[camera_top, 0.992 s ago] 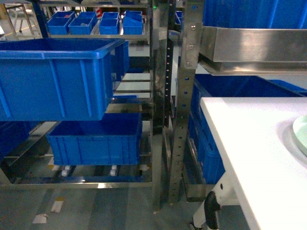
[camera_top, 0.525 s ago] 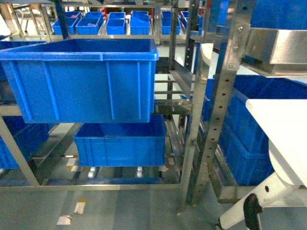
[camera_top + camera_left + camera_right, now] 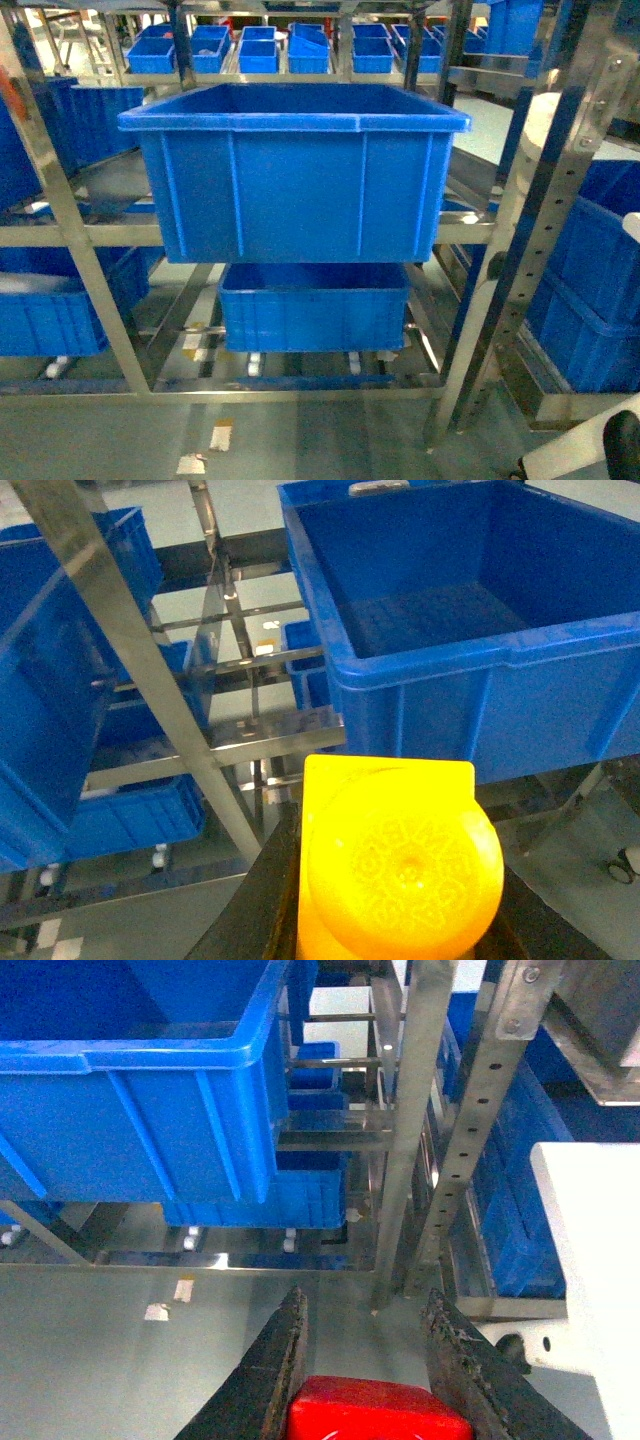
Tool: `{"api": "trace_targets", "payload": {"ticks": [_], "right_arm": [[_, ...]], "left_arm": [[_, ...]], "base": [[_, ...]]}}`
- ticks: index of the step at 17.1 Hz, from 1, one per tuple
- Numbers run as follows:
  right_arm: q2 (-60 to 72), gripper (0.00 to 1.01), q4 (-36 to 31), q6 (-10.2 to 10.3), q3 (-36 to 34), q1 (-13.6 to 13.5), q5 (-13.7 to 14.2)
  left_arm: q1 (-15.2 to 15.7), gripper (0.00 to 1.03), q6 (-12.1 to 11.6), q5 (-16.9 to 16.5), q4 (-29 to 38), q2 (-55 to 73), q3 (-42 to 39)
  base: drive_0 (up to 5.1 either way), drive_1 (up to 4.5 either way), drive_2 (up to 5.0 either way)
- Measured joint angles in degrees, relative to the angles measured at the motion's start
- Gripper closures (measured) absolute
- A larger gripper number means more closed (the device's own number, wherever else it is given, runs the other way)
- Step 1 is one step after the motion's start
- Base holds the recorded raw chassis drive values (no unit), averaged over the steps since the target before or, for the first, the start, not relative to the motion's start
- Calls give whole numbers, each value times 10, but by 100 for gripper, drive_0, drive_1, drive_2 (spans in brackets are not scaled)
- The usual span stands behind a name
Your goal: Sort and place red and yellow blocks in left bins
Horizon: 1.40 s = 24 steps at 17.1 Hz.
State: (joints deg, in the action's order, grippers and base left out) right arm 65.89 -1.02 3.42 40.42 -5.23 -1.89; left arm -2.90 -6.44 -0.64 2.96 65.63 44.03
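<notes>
Left claw (image 3: 385,900) is clamped on the yellow block (image 3: 398,865), its stud face toward the wrist camera, carried low and short of the large blue bin (image 3: 470,630) on the steel rack (image 3: 60,215). That bin's rolled near rim stands between block and open interior; judged clearance above looks ample, while an upright of the rack crowds the left. Right claw (image 3: 370,1370) is clamped on the red block (image 3: 375,1412), held over bare floor (image 3: 120,1350), well apart from a bin. White desk (image 3: 600,1230) edge lies right.
</notes>
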Motion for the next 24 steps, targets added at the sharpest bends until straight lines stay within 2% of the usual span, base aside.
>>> {"api": "trace_targets", "payload": {"ticks": [21,24], "right_arm": [[-1,73,-1,0,0,0,0],[0,73,-1,0,0,-3,-2]], "left_arm": [[0,76,0,0,0,0,0],[2,76,0,2,1,0,0]], "base": [[-499,242,242],[0,0,0]]}}
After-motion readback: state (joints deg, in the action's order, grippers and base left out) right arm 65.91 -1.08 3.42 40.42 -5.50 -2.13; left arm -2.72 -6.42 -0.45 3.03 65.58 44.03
